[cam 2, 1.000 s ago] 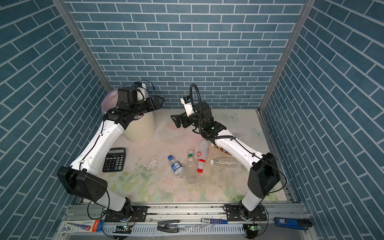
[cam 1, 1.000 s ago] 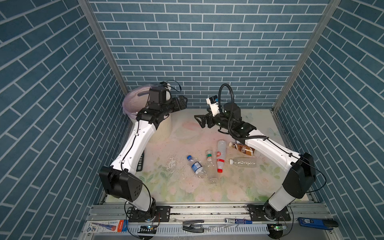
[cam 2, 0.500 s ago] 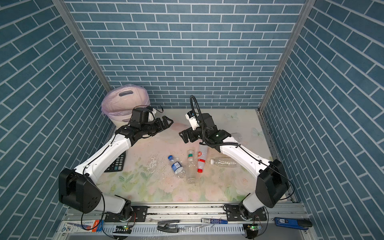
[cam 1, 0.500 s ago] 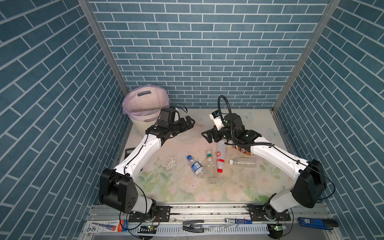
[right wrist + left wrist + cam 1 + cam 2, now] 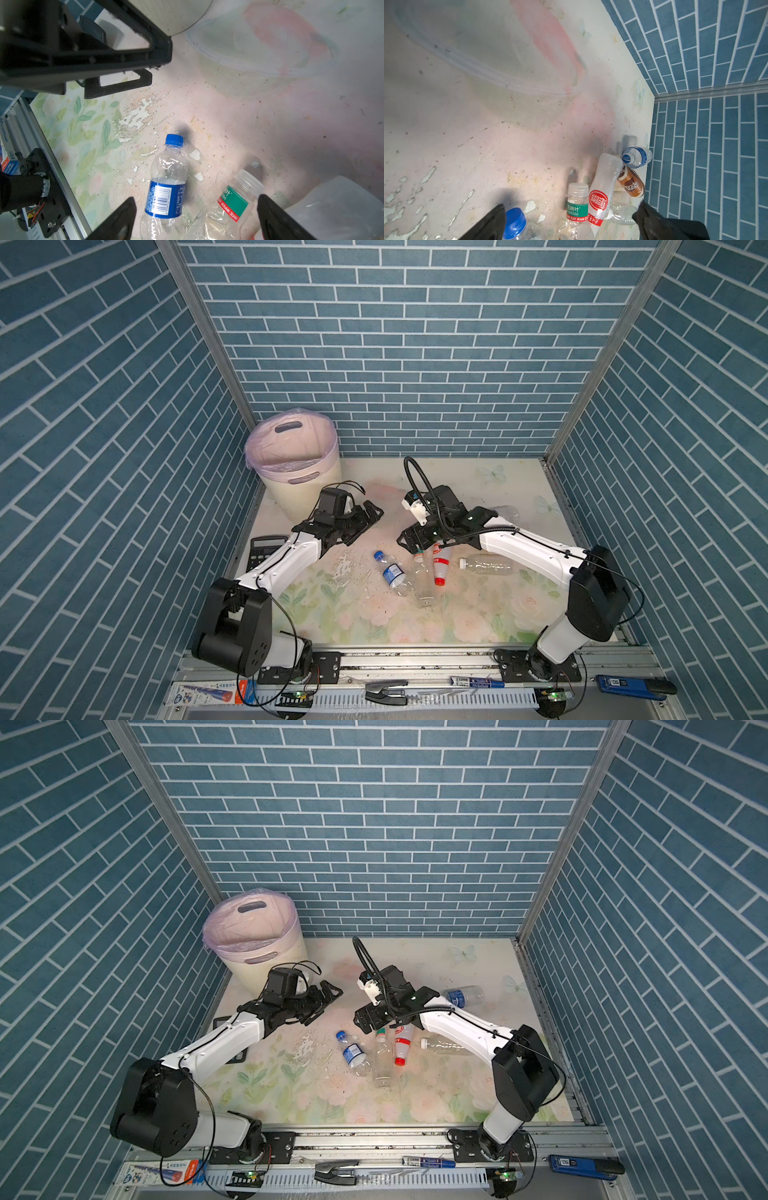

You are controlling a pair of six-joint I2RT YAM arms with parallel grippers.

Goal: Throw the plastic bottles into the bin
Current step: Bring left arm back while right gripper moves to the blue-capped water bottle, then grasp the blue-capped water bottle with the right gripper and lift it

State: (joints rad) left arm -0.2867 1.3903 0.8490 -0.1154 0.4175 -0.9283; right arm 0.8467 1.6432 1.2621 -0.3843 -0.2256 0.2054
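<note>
1. The left gripper (image 5: 368, 514) hangs over bare table (image 5: 478, 614) between the bin and the bottle cluster. Its jaws stand wide apart and hold nothing.
2. The right gripper (image 5: 409, 542) sits low over the far end of the bottle cluster. In the right wrist view its fingers (image 5: 120, 218) are spread wide, with the blue-labelled and green-labelled bottles lying between them. No grip on either bottle is visible.
3. The bin (image 5: 291, 489) stands upright in the far left corner, lined with a pink bag (image 5: 266, 448). Its contents cannot be made out.
4. Four bottles lie on their sides at mid-table:
   - a blue-capped bottle (image 5: 390, 572)
   - a green-labelled bottle (image 5: 424, 585) just beside the blue-capped one
   - a white bottle with a red cap (image 5: 440, 568) against the green-labelled one
   - a plain clear bottle (image 5: 486, 566) to the right, partly under the right arm
5. In a top view, another clear bottle with a blue label (image 5: 463, 996) lies apart near the right wall.
6. The left wrist view shows a brown-labelled bottle (image 5: 631, 182) between that bottle and the white bottle.
7. A black calculator (image 5: 266, 549) lies at the left edge of the table, partly covered by the left arm.
</note>
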